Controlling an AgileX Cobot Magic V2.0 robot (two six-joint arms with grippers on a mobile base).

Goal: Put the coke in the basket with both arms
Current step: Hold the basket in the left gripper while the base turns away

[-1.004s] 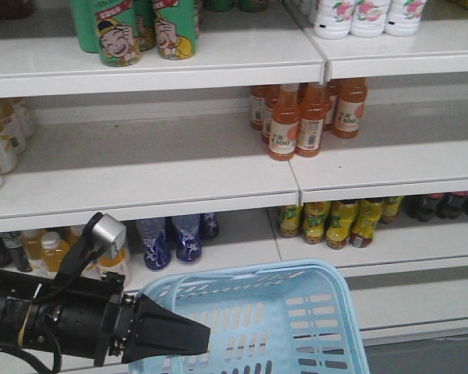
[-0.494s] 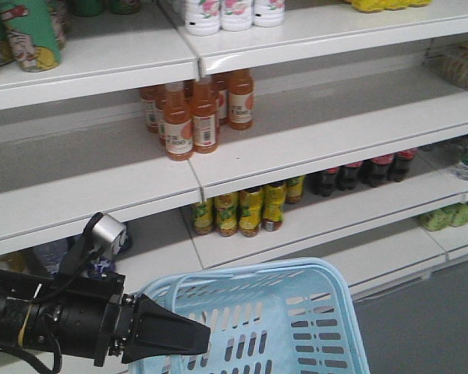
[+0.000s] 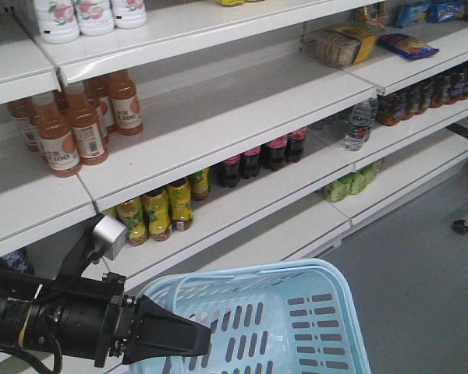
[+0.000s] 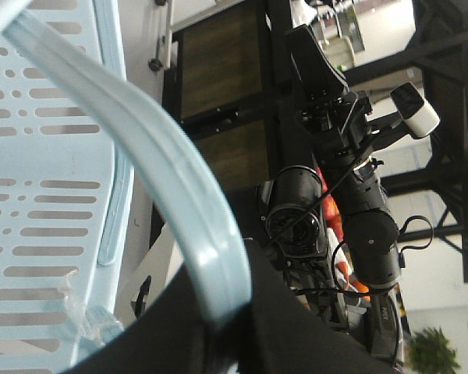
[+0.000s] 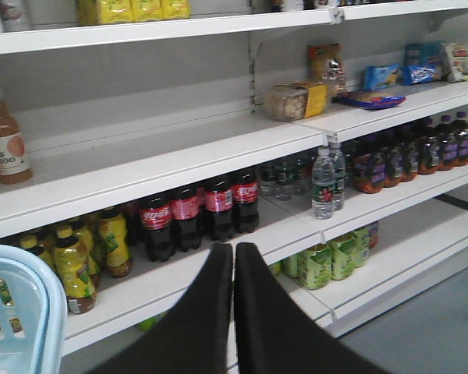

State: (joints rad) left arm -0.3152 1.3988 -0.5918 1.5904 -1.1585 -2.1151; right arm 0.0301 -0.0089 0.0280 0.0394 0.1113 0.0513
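White metal store shelves (image 3: 218, 125) stretch behind a light blue plastic basket (image 3: 249, 271) low in the front view, its walls cut with rows of rounded slots. The left gripper (image 4: 226, 331) has its black fingers clamped on the basket's smooth, curved handle (image 4: 179, 195). The right gripper (image 5: 233, 249), tapered and matte black, has its fingers pressed together, holding nothing. The coke is on a shelf behind the basket.
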